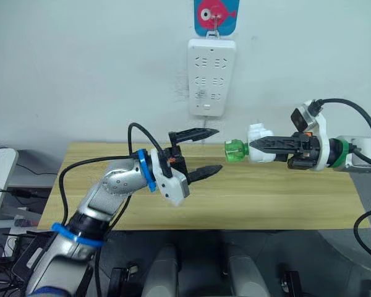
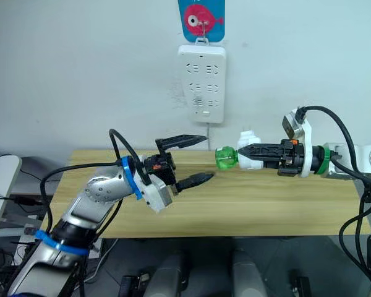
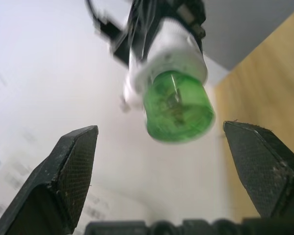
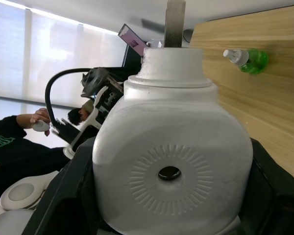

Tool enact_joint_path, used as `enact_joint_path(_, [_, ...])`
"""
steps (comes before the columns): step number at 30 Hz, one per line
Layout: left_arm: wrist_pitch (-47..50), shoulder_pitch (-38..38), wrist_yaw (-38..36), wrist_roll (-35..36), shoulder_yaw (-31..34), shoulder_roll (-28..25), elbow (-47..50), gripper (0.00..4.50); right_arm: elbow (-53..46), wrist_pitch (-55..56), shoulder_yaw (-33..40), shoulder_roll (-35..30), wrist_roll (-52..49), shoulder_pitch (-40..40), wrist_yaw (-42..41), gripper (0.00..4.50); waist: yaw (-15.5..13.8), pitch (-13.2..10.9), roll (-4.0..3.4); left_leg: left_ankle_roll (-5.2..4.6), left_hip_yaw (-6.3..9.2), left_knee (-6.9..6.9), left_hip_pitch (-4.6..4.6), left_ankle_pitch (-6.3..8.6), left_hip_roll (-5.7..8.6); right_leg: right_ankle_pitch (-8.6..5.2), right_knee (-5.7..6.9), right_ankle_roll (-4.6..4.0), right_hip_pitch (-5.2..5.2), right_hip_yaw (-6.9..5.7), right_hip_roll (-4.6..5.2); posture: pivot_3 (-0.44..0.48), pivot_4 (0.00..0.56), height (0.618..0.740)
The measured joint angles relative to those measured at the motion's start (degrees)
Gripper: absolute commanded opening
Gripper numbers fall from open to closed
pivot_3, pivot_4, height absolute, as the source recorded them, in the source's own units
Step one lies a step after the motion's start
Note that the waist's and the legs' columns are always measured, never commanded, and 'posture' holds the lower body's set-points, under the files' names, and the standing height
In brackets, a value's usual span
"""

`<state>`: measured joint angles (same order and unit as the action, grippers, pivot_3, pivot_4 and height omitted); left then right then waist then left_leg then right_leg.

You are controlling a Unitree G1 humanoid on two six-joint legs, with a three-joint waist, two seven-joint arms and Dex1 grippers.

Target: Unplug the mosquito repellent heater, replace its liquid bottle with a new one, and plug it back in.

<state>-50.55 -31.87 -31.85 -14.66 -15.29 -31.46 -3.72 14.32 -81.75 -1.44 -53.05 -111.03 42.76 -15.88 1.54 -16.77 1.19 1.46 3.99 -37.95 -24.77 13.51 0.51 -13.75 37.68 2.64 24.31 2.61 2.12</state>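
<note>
White mosquito repellent heater [image 1: 260,137] lying horizontal above table's right side, green liquid bottle [image 1: 234,150] pointing left; spare green bottle [image 4: 248,60] standing on table.

Above the table [image 1: 284,198], the right gripper [image 1: 255,145] holds the mosquito repellent heater [image 1: 258,137], its bottle [image 1: 235,150] toward the left gripper [image 1: 213,150]. A power strip [image 1: 211,77] hangs on the wall behind.

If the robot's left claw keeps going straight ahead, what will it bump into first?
Probably the green bottle on the mosquito repellent heater that the right gripper holds; it sits just ahead of the open left gripper fingers.
</note>
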Motion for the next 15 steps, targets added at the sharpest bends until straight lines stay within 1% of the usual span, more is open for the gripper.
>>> enact_joint_path(2, [-4.81, -1.19, 2.47, -3.72, -0.14, 0.96, -4.54, 4.45, 0.00, -0.14, 0.00, 0.23, 0.00, 0.10, 0.00, 3.01, 0.11, 0.00, 0.01, -0.08, 0.06, -0.01, -0.04, 0.05, 0.03, 0.01, -0.02, 0.03, 0.02, -0.02, 0.02, -0.049, 0.296, 0.740])
enact_joint_path(3, [-6.36, -1.83, 3.43, -5.01, -0.16, 1.46, -6.34, 4.45, 0.01, -0.16, 0.00, 0.37, 0.00, 0.10, 0.01, 3.01, 0.11, 0.00, 0.00, -0.09, 0.09, -0.01, -0.06, 0.05, 0.04, 0.01, -0.01, 0.04, 0.05, -0.06, 0.02, -0.064, 0.296, 0.740])
enact_joint_path(6, [-9.60, -3.77, 6.16, -8.34, -0.27, 2.90, -10.00, 4.45, -0.04, -0.23, 0.00, 0.80, 0.00, 0.10, 0.01, 3.01, 0.15, 0.00, 0.00, -0.09, 0.10, -0.01, -0.08, 0.05, 0.03, 0.01, 0.05, 0.04, 0.05, -0.17, -0.01, -0.064, 0.296, 0.740])
enact_joint_path(9, [-11.30, -5.14, 8.05, -10.61, -0.29, 3.77, -12.45, 4.45, -0.41, -0.53, 0.01, 0.84, 0.00, 0.10, -0.04, 3.01, 0.30, 0.00, 0.00, -0.09, 0.12, -0.04, -0.05, 0.05, 0.01, 0.01, 0.17, 0.04, 0.05, -0.19, -0.05, -0.072, 0.293, 0.740])
enact_joint_path(15, [-12.54, -7.66, 11.54, -15.24, -0.52, 5.44, -14.00, 4.45, -0.89, -0.71, 0.03, 1.59, 0.00, 0.09, -0.09, 3.01, 0.37, 0.00, 0.00, -0.10, 0.13, -0.09, -0.04, 0.04, 0.01, 0.01, 0.26, 0.05, 0.05, -0.20, -0.17, -0.069, 0.289, 0.740])
